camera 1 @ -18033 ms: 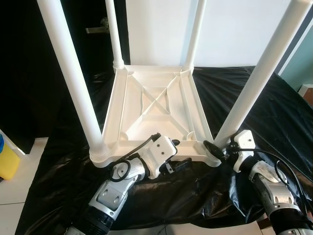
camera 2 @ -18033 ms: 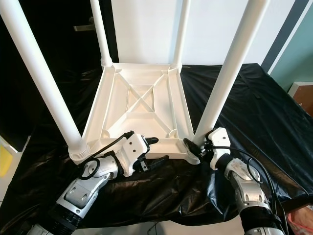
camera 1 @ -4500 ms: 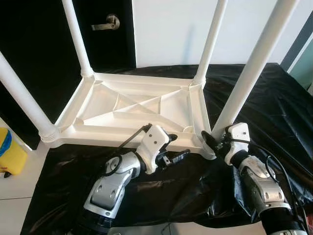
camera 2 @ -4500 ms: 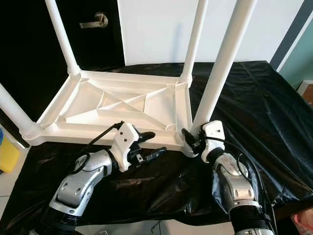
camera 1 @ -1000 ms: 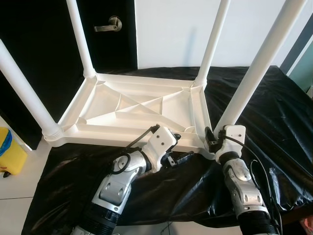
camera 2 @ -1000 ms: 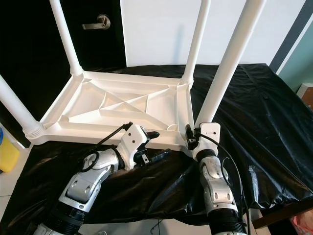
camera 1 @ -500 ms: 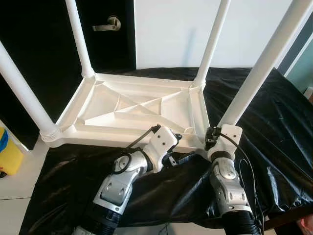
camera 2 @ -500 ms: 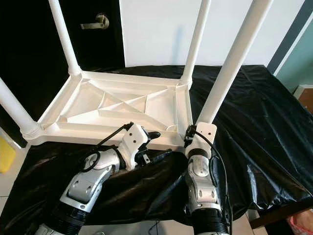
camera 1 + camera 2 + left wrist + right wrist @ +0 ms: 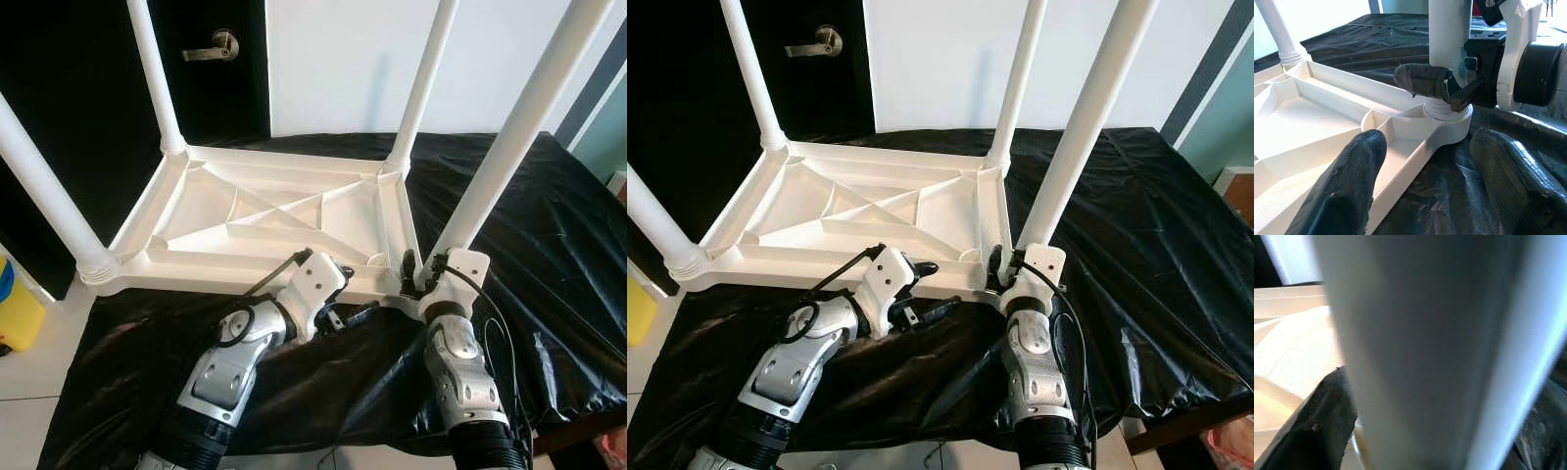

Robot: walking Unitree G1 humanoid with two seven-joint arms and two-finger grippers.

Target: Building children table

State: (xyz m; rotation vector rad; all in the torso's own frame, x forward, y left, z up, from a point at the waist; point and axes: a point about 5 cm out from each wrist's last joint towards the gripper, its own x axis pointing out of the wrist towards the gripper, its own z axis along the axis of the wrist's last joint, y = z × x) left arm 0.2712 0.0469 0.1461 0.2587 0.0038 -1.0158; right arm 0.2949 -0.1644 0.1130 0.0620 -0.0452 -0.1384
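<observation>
A white children's table (image 9: 196,279) lies upside down on black sheeting, all its legs pointing up. My left gripper (image 9: 937,288) is open at the near rim, one finger inside the underside tray and one outside; in the left wrist view the left gripper (image 9: 1427,139) straddles that rim. My right gripper (image 9: 1007,266) is open around the base of the near right leg (image 9: 509,137). The left wrist view shows a black finger (image 9: 1422,81) of it reaching past the leg. That leg (image 9: 1425,347) stands close between dark fingers (image 9: 1317,426) in the right wrist view.
Black sheeting (image 9: 549,225) covers the work surface, crumpled near my arms. The table's near left corner (image 9: 93,269) reaches past the sheeting's left edge. A yellow object (image 9: 15,313) sits on the pale floor at the left. A dark door with a handle (image 9: 216,44) stands behind.
My right forearm has swung leftward beneath the near right leg, with the gripper kept on the leg's base. The left gripper stays at the rim. The table looks unmoved over the last second.
</observation>
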